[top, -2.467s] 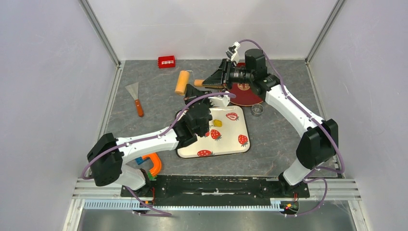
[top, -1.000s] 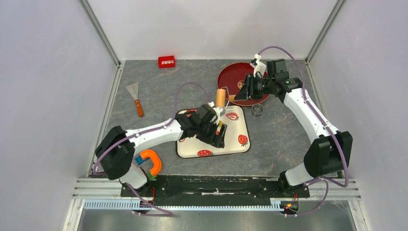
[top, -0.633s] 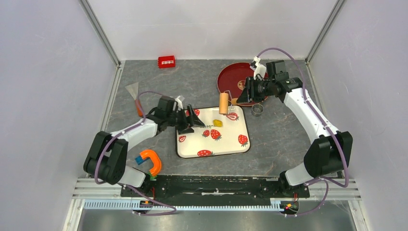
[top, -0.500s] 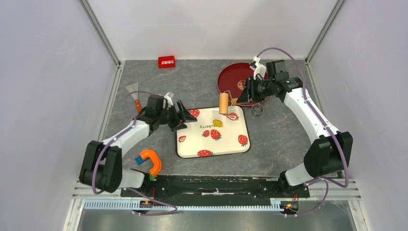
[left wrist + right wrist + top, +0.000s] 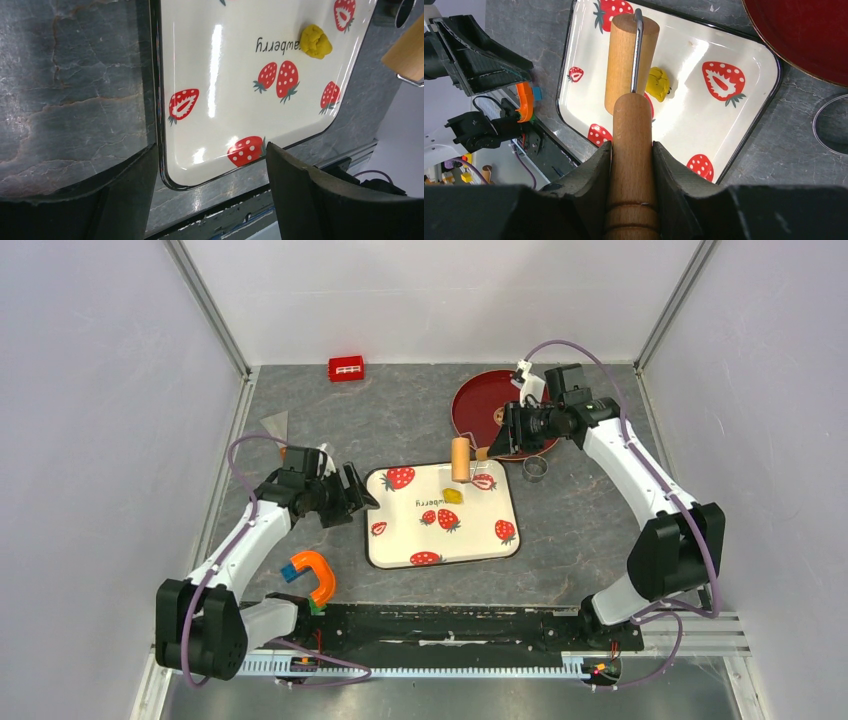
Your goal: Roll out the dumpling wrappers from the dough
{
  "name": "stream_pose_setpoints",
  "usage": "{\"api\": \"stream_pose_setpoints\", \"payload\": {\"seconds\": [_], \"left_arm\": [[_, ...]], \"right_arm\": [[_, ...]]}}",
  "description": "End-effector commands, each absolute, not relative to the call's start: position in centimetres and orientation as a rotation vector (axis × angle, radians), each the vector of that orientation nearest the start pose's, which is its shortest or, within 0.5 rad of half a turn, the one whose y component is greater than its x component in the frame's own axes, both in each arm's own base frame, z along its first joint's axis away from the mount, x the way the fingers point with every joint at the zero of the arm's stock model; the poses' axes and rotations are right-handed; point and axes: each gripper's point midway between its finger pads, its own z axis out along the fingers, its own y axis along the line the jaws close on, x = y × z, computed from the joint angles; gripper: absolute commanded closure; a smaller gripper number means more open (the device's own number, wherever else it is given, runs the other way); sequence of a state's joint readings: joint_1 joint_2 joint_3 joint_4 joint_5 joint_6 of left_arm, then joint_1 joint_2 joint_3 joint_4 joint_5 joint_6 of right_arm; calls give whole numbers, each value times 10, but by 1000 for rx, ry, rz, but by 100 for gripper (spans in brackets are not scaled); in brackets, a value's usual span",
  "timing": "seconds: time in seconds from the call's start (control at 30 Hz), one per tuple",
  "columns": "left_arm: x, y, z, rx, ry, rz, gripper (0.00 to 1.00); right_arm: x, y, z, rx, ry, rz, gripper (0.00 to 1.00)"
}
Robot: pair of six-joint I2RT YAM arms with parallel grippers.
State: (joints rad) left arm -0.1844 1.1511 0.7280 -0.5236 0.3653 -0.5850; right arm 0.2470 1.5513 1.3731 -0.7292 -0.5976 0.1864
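Withdrawing the left gripper (image 5: 352,498) to nine o'clock of the tray (image 5: 500,502), jaws gaping and empty. Leaving the dough (image 5: 453,496) an unflattened lump toward the tray's twelve o'clock edge. Clamping the roller (image 5: 461,459) by its handle in the right gripper (image 5: 500,435), poising its drum just beyond the lump; judging all rolling yet to come.

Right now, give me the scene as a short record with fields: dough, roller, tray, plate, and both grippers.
dough: yellow lump, not flattened, lying on the tray
roller: wooden, drum over the tray's far edge, beside the dough
tray: white with strawberry prints, mid-table
red plate: beyond the tray's far right corner
right gripper: shut on the roller's handle
left gripper: open, holding nothing, off the tray's left edge
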Motion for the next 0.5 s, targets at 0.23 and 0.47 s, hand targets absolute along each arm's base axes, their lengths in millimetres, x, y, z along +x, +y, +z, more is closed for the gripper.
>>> {"api": "stream_pose_setpoints", "payload": {"seconds": [0.23, 0.47], "left_arm": [[253, -148, 142, -250, 2512, -890, 19], [258, -150, 139, -346, 2447, -895, 20]], "right_arm": [[343, 209, 243, -344, 2270, 1023, 100], [349, 216, 251, -351, 2266, 1037, 100]]}}
